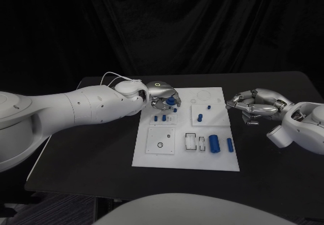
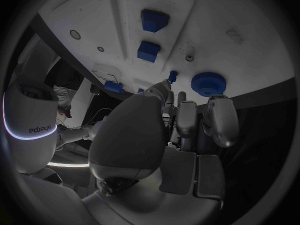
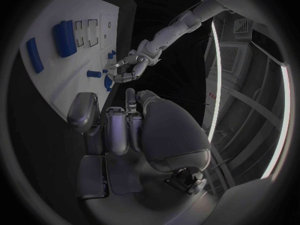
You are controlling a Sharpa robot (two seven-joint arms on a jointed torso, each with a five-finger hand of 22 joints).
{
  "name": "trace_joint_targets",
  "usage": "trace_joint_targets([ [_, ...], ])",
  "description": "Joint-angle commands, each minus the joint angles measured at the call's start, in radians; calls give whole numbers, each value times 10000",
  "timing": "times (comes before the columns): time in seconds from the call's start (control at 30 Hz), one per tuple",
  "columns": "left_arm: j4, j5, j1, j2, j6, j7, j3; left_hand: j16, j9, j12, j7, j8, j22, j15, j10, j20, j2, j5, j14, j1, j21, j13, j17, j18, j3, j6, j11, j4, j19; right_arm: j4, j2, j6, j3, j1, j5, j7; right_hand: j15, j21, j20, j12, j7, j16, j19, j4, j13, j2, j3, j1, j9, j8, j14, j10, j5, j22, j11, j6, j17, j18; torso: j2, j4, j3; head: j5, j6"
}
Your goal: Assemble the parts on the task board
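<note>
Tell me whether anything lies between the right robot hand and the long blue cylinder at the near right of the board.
One thing does. The right robot hand hovers off the task board edge; the blue cylinder lies beyond bare board and one slimmer blue bar beside it.

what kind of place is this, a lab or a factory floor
Most likely a robotics lab or test cell: a black table against dark curtains, a white task board carrying small blue parts, and nothing resembling a production line.

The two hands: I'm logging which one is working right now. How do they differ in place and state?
The left hand is over the board's far left corner, its fingers open by a small blue part; the right hand is off the board's right edge, over the black table. The left doesn't hold that part yet; the right holds nothing, fingers curled. Both are silver, on white arms.
</note>
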Motion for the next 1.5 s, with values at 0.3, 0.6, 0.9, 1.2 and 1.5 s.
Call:
trace_joint_targets([
  [0.3, -149, -100, -79, 155, 445, -78, 9, 17, -114, 148, -15, -28, 1567, -62, 266, -7, 114, 98, -39, 3, -97, -13, -56, 40, 35, 114, 21, -137, -52, -9, 1, 121, 6, -66, -23, -14, -34, -31, -4, -48, 30, -52, -51, -5, 583, -5, 86, 127, 17, 47, 317, -107, 94, 11, 6, -67, 278, 2, 7, -6, 6, 18, 2],
  [0.6, -256, -100, -154, 270, 442, 19, 9, 84, -170, 233, -18, -20, 1613, -78, 392, -15, 154, 137, 20, 27, 45, -7, 35, 8, 70, 207, -7, -211, 20, -16, 9, 149, 6, -91, -23, -35, -34, -31, -4, -48, 30, -52, -51, -5, 583, -5, 86, 127, 17, 47, 317, -107, 94, 11, 6, -67, 278, 2, 12, -2, 14, 12, 2],
  [0.9, -393, -101, -232, 428, 427, 93, 10, 80, -260, 333, -14, -29, 1618, -101, 568, -33, 201, 262, -2, 156, 41, -11, -37, 8, 174, 286, -48, -404, 29, -15, 8, 159, 6, -98, -23, -55, -33, -59, -4, -55, 32, -65, -64, -13, 564, -2, 98, 138, 19, 45, 311, -122, 110, -5, 7, -71, 261, 9, 5, 8, 10, -4, 2],
  [1.2, -427, -101, -279, 435, 106, 77, 10, 98, -332, 568, 143, 72, 1679, -181, 1069, -74, 308, 383, 18, 235, 235, 14, -78, -33, 296, 605, -168, -650, 123, -6, -4, 168, 6, -99, -23, -75, -33, -59, -4, -55, 32, -65, -64, -13, 564, -2, 98, 138, 19, 45, 311, -122, 110, -5, 7, -71, 261, 9, 1, -4, 3, 10, 2],
  [1.5, -270, -101, -297, 230, -850, 61, 10, 97, -325, 662, 307, 250, 1736, -207, 1350, -114, 371, 453, 85, 287, 437, 1, -128, -76, 349, 1069, -165, -841, 227, 9, -28, 198, 6, -101, -23, -91, -32, -63, -3, -55, 35, -72, -67, -23, 571, 4, 117, 152, 22, 44, 307, -118, 125, -6, 10, -75, 253, 10, -1, 17, 2, -58, 2],
])
